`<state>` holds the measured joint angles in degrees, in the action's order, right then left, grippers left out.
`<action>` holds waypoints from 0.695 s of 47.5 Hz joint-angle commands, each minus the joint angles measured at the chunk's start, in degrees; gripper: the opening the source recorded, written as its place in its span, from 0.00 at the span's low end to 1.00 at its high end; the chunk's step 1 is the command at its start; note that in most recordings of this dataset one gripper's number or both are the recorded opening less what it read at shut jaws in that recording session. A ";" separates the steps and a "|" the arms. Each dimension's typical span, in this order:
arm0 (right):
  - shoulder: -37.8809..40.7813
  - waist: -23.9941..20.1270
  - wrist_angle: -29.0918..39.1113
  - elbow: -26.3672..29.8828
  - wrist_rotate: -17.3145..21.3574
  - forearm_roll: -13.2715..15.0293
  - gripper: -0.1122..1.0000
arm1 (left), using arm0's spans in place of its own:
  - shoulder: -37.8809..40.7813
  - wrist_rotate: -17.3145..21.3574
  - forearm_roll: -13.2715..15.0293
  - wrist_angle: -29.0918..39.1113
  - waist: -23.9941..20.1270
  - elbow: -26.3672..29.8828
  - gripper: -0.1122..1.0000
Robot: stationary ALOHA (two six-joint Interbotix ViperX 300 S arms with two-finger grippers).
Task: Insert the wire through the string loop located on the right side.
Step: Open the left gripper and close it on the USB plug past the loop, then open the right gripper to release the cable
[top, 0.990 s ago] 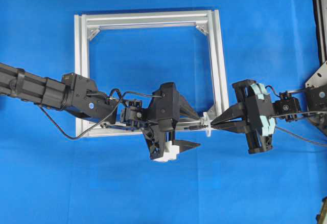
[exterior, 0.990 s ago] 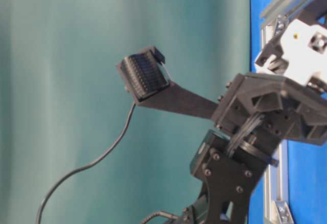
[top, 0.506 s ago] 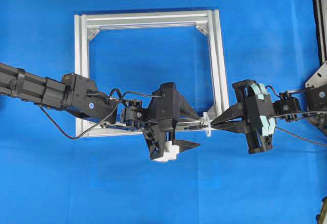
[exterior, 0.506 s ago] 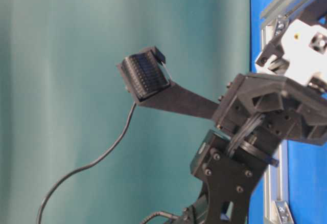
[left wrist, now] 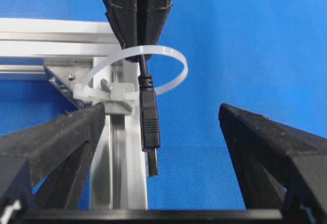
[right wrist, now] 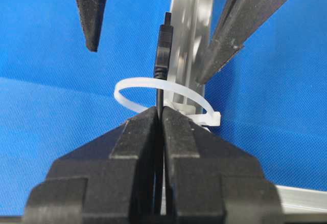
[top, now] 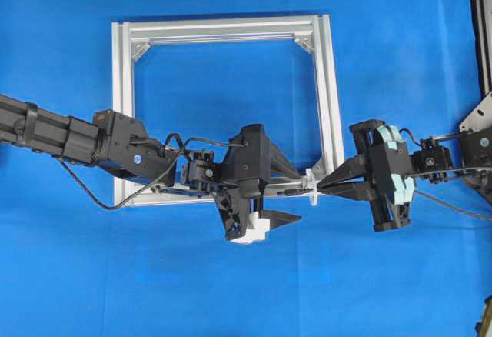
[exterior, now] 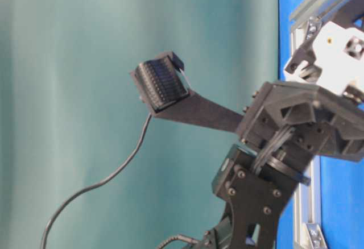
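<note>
Left gripper (left wrist: pixel 158 132) jaws wide open, flanking the black metal-tipped wire plug (left wrist: pixel 149 124). Right gripper (right wrist: pixel 159 114) jaws clamped on the wire, plug poking through the white plastic string loop (right wrist: pixel 162 97). Overhead shows the silver aluminium frame (top: pixel 123 114), loop at its 4 o'clock corner; the wrist views show part of it too.

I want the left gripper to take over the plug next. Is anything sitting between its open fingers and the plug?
Nothing visible blocks it. In the left wrist view the wire pokes through the string loop, its plug hanging free between the left gripper fingers, touching neither. The right gripper pinches the cable behind the loop, out of the way.
</note>
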<state>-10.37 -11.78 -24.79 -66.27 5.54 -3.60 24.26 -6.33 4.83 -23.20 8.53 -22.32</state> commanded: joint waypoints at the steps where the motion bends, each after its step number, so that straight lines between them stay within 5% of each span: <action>1: -0.35 0.00 -0.26 0.79 -0.09 -0.09 0.07 | -1.23 -0.09 -0.09 -0.18 0.26 1.23 0.86; 6: -0.35 0.00 -0.26 0.79 -0.09 -0.18 0.07 | -1.05 -0.09 -0.09 0.70 0.18 1.58 0.73; 17: -0.44 0.00 -0.26 0.88 -0.18 0.09 0.07 | -1.14 -0.09 -0.09 0.97 -0.35 1.67 0.17; 33: -0.44 0.00 1.76 1.14 -0.09 0.09 0.07 | -1.14 0.00 -0.09 0.97 -0.35 1.76 0.17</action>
<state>-10.37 -11.95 -23.03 -65.92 5.45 -3.52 24.26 -6.42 4.92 -21.88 8.00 -21.97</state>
